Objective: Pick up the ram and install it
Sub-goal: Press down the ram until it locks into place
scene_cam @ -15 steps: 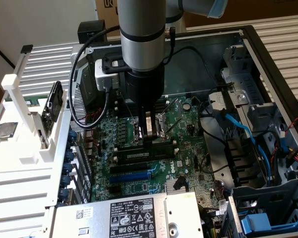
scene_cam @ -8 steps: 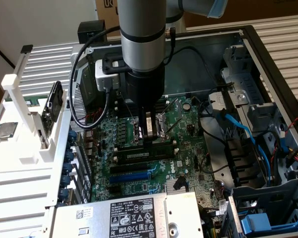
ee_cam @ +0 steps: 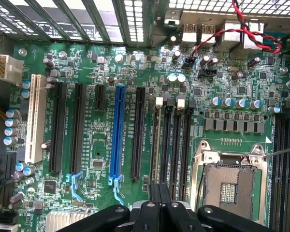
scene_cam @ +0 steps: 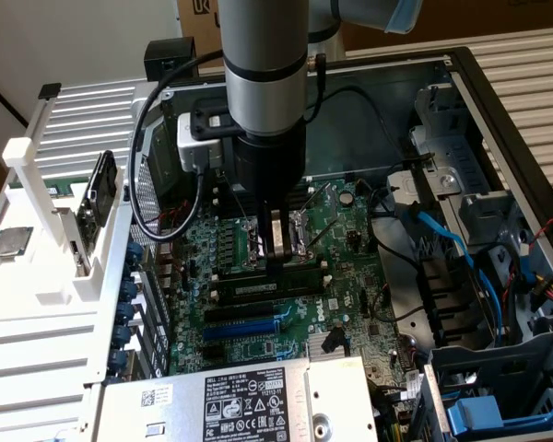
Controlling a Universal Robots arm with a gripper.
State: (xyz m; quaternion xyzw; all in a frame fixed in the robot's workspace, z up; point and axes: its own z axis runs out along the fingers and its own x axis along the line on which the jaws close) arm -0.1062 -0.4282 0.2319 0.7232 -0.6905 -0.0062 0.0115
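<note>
Nearest the exterior camera we note a silver metal box [scene_cam: 166, 401] with a printed label, covering the near edge of the motherboard [scene_cam: 350, 276]. Just beyond it lies the blue expansion slot [scene_cam: 244, 327], with black slots beside it.

Next comes the ram [scene_cam: 258, 287], a dark-green stick with a white label. It stands on edge along a memory slot near the middle of the board, parallel to the blue slot. The gripper [scene_cam: 276, 261] comes straight down onto its upper edge. The fingers [ee_cam: 153, 208] are clenched together, tips at the stick. We cannot tell whether they pinch the thin board or merely bear on it.

Room is tight here. Neighbouring memory slots [ee_cam: 181, 145] run close alongside, and the CPU socket [ee_cam: 229, 183] sits just beyond the gripper.

Toward the board's far edge a black cable [scene_cam: 143, 184] loops beside the arm, against the case wall [scene_cam: 498, 101]. Blue cables [scene_cam: 442, 235] crowd the drive bays at the exterior view's right. A white rack [scene_cam: 37, 304] stands outside the case at the exterior view's left.
</note>
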